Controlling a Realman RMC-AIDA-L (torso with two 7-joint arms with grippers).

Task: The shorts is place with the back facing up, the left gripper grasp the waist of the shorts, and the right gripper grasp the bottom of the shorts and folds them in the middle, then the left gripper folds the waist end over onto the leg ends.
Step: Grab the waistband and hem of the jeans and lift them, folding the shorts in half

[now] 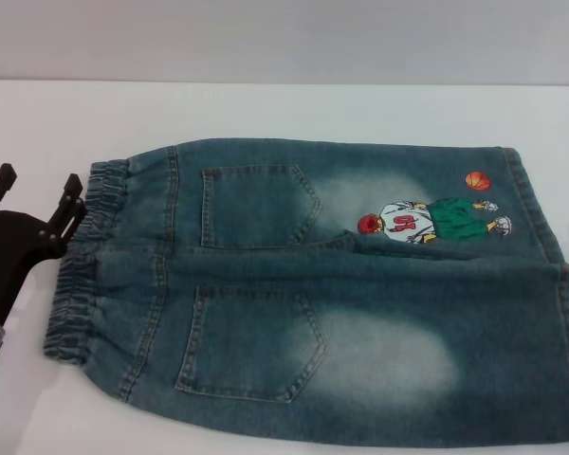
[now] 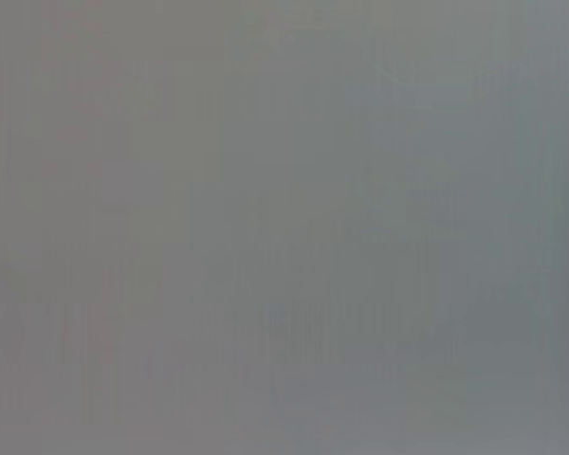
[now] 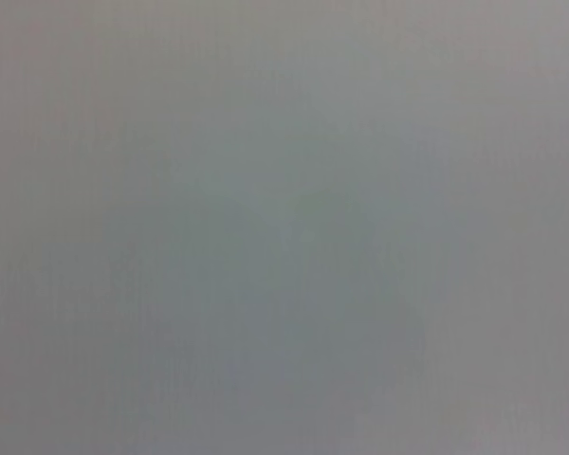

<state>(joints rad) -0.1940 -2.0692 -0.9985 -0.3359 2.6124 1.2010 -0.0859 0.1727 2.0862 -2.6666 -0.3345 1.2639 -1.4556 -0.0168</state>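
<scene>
The left tool, a black two-fingered claw on a silver-white arm with a green light low at the head view's left edge, stands with its fingers apart, the tips pointing up and toward the garment. It sits just beside the gathered elastic waistband of the blue faded-wash denim shorts, close to the far half of that band and not yet closed on anything. The right tool does not show in the head view, and both wrist views give only a blank grey field, so I cannot tell its state or where it is.

The shorts lie flat on the white worktop, back up, both patch pockets showing. Their long axis runs across the view: waist at the robot's left, the straight stitched leg hems at its right, next to the cartoon basketball-player print. That layout is what the coming move turns on, I judge: the waist lies directly to the left tool's right and is the nearer end for that arm, while the hems sit well apart from it, on the right arm's side. Nothing is folded yet
</scene>
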